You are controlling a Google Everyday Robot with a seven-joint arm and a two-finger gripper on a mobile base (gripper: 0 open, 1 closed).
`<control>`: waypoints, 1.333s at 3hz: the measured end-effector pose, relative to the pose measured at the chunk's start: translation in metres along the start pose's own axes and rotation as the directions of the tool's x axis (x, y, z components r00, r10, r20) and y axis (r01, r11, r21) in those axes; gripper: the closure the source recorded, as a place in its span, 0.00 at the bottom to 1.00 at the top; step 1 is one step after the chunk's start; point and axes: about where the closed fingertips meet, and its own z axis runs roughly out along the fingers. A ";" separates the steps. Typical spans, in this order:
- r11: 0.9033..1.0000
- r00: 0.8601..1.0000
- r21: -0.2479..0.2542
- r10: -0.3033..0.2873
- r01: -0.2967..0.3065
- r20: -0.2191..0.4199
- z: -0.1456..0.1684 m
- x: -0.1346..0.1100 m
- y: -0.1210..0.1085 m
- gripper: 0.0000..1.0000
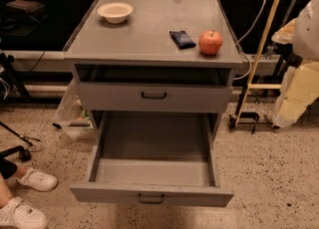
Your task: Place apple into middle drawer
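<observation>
The apple [210, 42] is red-orange with a short stem and stands on the right side of the grey cabinet top [149, 29]. The middle drawer [99, 192], the lower of the two visible, is pulled far out; its inside shows empty, and a dark loop handle sits on its front. The drawer above [119, 97] is only slightly out. My gripper [288, 113] is at the lower end of the pale arm at the right edge, off the cabinet's right side, below and to the right of the apple and apart from it.
A dark blue packet [182, 39] lies just left of the apple. A cream bowl [115, 11] stands at the top's back left. A wooden pole and a stand [259, 63] are right of the cabinet. A person's white shoes [30, 193] are on the floor at the left.
</observation>
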 end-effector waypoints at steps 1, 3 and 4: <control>1.000 1.000 0.000 0.000 0.000 0.000 0.000 0.000 0.000 0.00; 1.000 0.982 0.001 -0.002 0.001 0.191 0.020 -0.024 -0.056 0.00; 0.998 0.902 -0.045 0.058 -0.043 0.427 0.047 -0.073 -0.116 0.00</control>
